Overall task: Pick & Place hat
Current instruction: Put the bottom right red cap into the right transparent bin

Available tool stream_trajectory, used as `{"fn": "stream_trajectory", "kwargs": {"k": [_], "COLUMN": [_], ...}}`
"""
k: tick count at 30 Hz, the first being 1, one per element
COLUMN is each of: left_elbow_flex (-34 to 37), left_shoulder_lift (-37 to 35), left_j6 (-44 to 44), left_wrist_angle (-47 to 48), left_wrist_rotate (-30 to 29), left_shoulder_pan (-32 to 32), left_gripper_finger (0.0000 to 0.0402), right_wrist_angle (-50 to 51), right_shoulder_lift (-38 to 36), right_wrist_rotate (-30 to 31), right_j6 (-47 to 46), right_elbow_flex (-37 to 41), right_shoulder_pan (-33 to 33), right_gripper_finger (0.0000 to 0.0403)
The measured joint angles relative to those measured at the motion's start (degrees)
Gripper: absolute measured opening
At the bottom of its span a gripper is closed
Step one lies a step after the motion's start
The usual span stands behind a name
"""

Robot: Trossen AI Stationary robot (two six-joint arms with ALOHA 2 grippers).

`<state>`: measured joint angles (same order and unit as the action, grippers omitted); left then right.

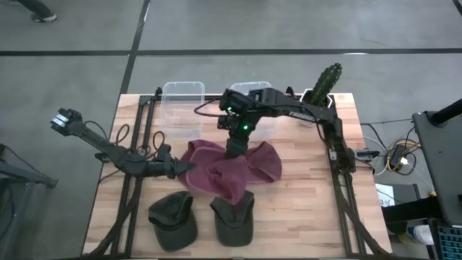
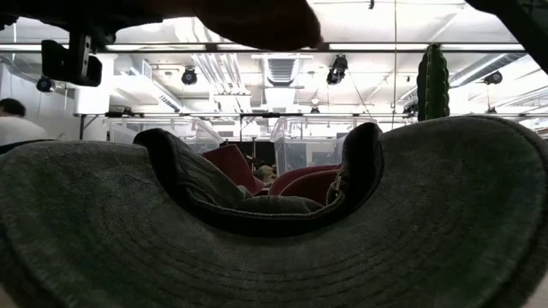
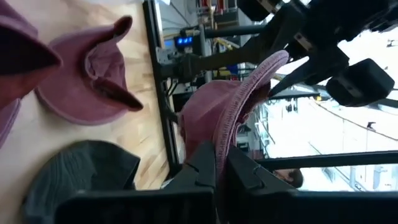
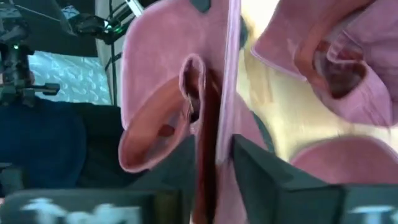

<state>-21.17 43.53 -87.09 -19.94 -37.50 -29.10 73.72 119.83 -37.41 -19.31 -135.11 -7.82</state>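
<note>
Several maroon hats (image 1: 238, 172) lie piled mid-table; they also show in the right wrist view (image 4: 329, 56). Two dark grey hats (image 1: 173, 218) (image 1: 232, 217) rest on the table near its near edge, and one fills the low view (image 2: 274, 257). My left gripper (image 1: 180, 167) is at the pile's left edge, shut on a maroon hat's brim. My right gripper (image 1: 234, 148) points down into the pile's top, opening on a maroon hat (image 4: 155, 93). Whether both are on the same hat I cannot tell for sure. My left gripper pinches the brim edge (image 3: 225, 134) of a maroon hat between its two fingers, coming level from the table's left. The brim stands on edge and rises away from the fingers toward the right arm. My right gripper is opening on a maroon hat at a fold of its brim (image 4: 214, 124), from above, pointing down. The crown (image 4: 149, 130) bulges to one side of the fingers. How much of the hat lies on the pile is hidden.
Two clear plastic bins (image 1: 182, 108) (image 1: 254, 108) stand at the far side of the table. A green cactus (image 1: 325, 83) stands at the far right corner. Black rails run along both table sides. Bare wood (image 1: 310, 209) lies to the right of the hats.
</note>
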Motion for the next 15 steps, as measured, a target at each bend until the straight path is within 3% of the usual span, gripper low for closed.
{"fn": "stream_trajectory", "kwargs": {"k": [7, 15], "left_elbow_flex": [0.0, 0.0], "left_shoulder_lift": [-1.6, -3.4], "left_j6": [1.8, 7.1], "left_wrist_angle": [1.9, 2.1], "left_wrist_rotate": [-6.6, -21.4], "left_shoulder_pan": [0.0, 0.0], "left_gripper_finger": [0.0004, 0.0004], "right_wrist_angle": [0.3, -1.1], "right_shoulder_lift": [-4.5, -11.1], "right_wrist_rotate": [1.7, 9.7], "right_j6": [-0.5, -3.4], "right_elbow_flex": [0.1, 0.1], "right_shoulder_pan": [-2.4, -5.2], "right_gripper_finger": [0.0175, 0.0195]}}
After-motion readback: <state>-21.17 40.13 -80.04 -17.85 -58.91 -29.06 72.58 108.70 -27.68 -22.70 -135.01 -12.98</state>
